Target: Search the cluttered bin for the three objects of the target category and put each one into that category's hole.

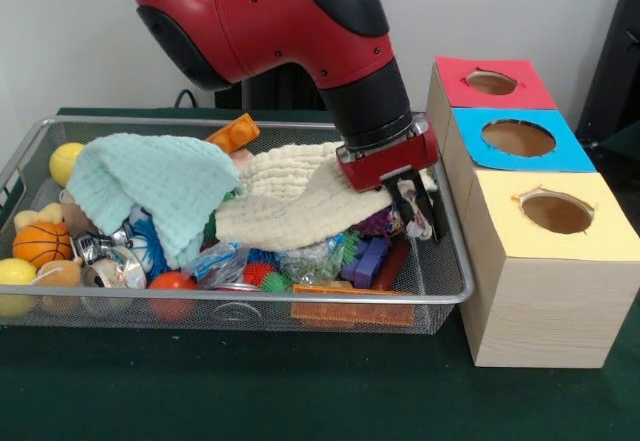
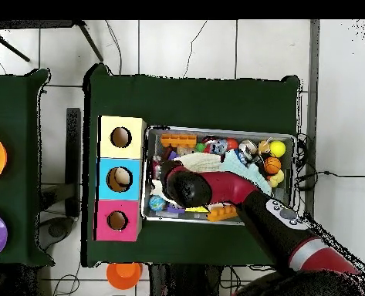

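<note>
The wire mesh bin (image 1: 455, 261) lies on the green table, heaped with toys and two cloths; it also shows in the overhead view (image 2: 293, 139). My gripper (image 1: 417, 206) hangs low in the bin's right end, nearest the boxes, over the edge of a cream cloth (image 1: 290, 201). Its dark fingers (image 1: 430, 211) stand a little apart, with a small white, patterned fabric item held between them. A dark multicoloured lump (image 1: 380, 224) peeks from under the cream cloth beside it; I cannot tell whether it is the rope bundle. In the overhead view the arm covers the bin's middle and the gripper (image 2: 163, 179).
Three boxes with holed tops stand right of the bin: red (image 1: 492, 83), blue (image 1: 518, 139), yellow (image 1: 557, 213). A mint cloth (image 1: 150, 186), basketball (image 1: 40, 244), yellow ball (image 1: 65, 161), orange block (image 1: 233, 133), red ball (image 1: 172, 283) and purple bricks (image 1: 370, 259) fill the bin.
</note>
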Motion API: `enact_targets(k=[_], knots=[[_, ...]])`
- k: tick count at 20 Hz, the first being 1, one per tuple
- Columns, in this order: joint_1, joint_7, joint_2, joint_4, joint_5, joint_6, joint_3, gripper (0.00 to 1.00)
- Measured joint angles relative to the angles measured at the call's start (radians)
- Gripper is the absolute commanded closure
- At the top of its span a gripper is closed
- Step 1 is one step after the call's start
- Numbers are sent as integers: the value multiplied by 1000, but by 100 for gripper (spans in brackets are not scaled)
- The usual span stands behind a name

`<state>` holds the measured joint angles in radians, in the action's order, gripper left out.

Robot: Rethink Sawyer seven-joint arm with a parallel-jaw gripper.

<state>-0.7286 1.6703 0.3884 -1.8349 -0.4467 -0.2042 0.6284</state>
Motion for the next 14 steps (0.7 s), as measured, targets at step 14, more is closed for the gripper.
enact_targets(k=[14], knots=[[-148,0,40,-168,-10,-111,181,100]])
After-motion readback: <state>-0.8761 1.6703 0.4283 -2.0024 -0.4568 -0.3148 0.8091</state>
